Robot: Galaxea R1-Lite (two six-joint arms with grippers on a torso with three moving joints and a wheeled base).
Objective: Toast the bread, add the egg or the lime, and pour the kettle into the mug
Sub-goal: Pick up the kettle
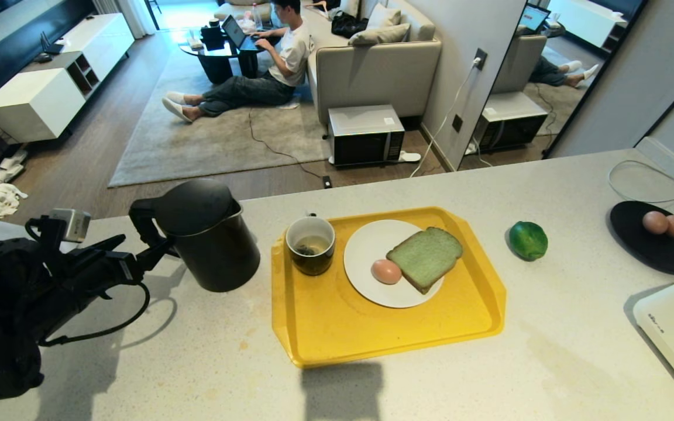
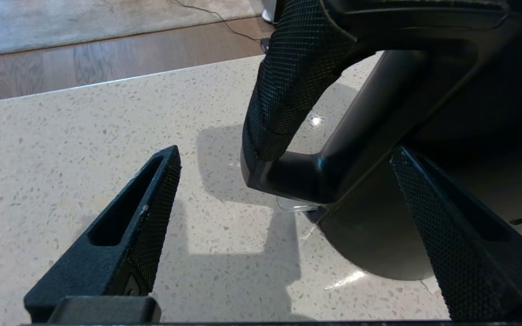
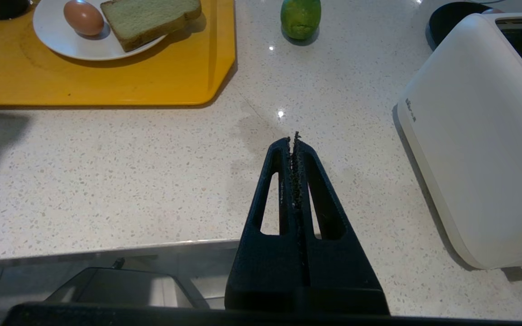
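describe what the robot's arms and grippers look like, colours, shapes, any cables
The left gripper has matte black wedge-shaped fingers with slot cut-outs and knurled inner pads. The left arm is black and bulky, with a silver-grey camera block on the wrist and a looping black cable. The right gripper has the same black triangular fingers.

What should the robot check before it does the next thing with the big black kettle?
1. Left gripper open around the handle of the tall matte black kettle: ok, fingers apart.
2. Kettle standing upright on the speckled counter: ok.
3. Small dark green mug on the yellow plastic tray: ok, liquid inside.
4. Pale green bread slice and pinkish-brown egg on the white round plate: ok.
5. Kettle lid closed: ok.
6. Right gripper shut, out of the way: ok.
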